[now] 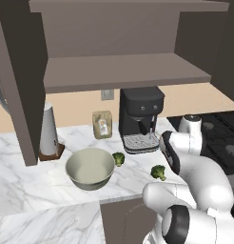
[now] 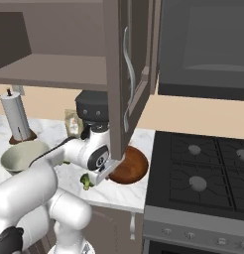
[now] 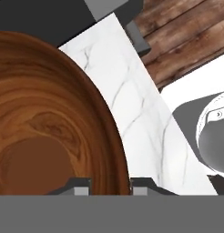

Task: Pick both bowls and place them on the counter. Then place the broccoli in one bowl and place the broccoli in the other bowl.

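The counter (image 1: 24, 190) is a white marble slab that ends at a front edge just ahead of the robot and meets the black stovetop (image 2: 203, 173) on its right. Overhead an open cabinet door (image 2: 125, 74) hangs down close above the arm's wrist (tight headroom there), and a low shelf (image 1: 123, 71) runs above the back of the slab. The widest bare marble lies at the near left, in front of the grey-cream bowl (image 1: 90, 167).

That bowl stands upright near the front edge, with a coffee machine (image 1: 140, 119), a small bag (image 1: 102, 124) and a tall paper towel holder (image 1: 49, 133) behind it. One broccoli (image 1: 118, 158) lies just beside its right rim; a second broccoli (image 1: 158, 172) sits further right, near the edge.

The red-brown bowl (image 2: 130, 166) rests on the marble close to the stovetop side. The gripper (image 3: 109, 184) has its fingers (image 3: 82, 184) drawn narrow, pinching this bowl's rim between them, one tip inside the bowl and one outside over the marble.
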You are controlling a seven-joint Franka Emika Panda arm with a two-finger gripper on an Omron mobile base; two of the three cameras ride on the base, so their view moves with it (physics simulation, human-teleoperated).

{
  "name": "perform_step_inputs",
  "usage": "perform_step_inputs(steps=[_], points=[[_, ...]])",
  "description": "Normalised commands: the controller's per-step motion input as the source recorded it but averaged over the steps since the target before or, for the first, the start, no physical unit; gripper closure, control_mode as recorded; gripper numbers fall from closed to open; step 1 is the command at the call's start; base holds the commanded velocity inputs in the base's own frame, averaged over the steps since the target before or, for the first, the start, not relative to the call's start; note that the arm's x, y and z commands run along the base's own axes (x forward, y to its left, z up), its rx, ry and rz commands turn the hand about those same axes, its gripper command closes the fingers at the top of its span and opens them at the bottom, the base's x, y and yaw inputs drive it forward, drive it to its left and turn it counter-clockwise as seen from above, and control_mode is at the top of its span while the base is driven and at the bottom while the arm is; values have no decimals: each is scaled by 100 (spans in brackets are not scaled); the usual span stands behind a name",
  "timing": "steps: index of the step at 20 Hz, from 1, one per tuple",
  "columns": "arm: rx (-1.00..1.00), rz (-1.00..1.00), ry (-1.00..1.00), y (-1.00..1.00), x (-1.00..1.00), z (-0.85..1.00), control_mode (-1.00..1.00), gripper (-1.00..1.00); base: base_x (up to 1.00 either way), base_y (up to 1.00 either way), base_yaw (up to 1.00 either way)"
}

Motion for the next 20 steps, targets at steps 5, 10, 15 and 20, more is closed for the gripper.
perform_step_inputs(steps=[5,10,15,20], points=[[0,2,10,2,0,0,-100,-100,0,0,0],[0,7,-1,3,-11,17,-100,-100,0,0,0],[0,11,-6,21,-13,35,-100,-100,0,0,0],[-1,26,-3,31,-20,28,-100,-100,0,0,0]])
